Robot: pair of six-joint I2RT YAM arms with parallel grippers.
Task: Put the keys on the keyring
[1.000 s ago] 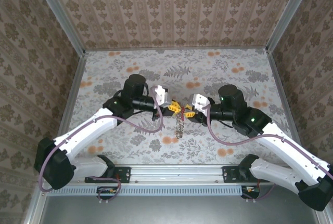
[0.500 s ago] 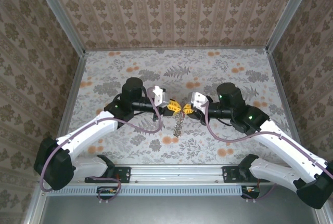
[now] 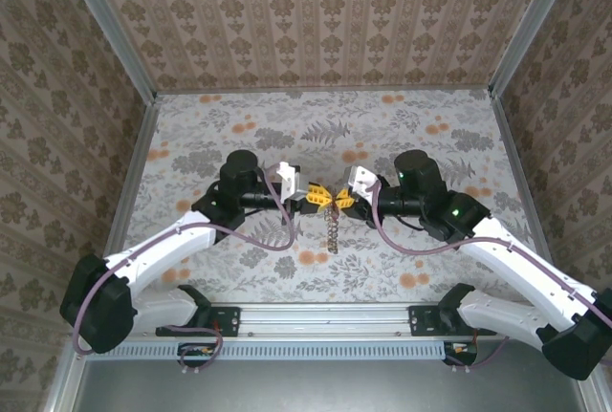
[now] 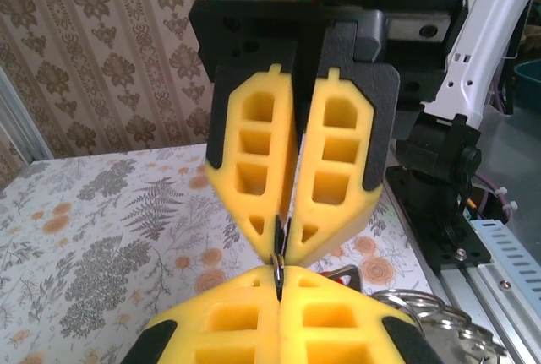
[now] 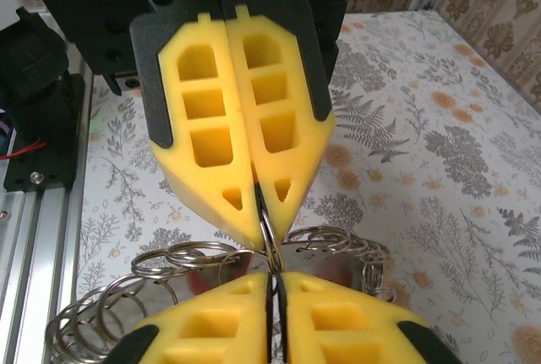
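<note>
We have the keyring (image 3: 332, 228) pinched at the very tips of the left gripper (image 5: 258, 216), whose jaws are fully closed on one thin loop of wire. The right gripper (image 5: 272, 279) faces the left gripper tip to tip. Its jaws are narrow and the pads nearly meet on that same wire. The other loops hang in a chain below the left gripper's tips, above the table (image 3: 239, 125).

We cannot pick out the keys for certain. A red tint (image 5: 201, 285) among the loops, just beside the left gripper's tips, may be one key head.

We judge the step in hand to be working the wire between the two grips so that a key can ride onto it. To do it well, we make the left gripper the fixed anchor and let only the right gripper move. Those moves should be small and run along the wire, not away from the left gripper, because a pull could slip the thin loop out of the soft pads. If the right gripper has to regrip, it should open only slightly and stay close to the left gripper's tips. We also let the hanging chain settle before each move.
</note>
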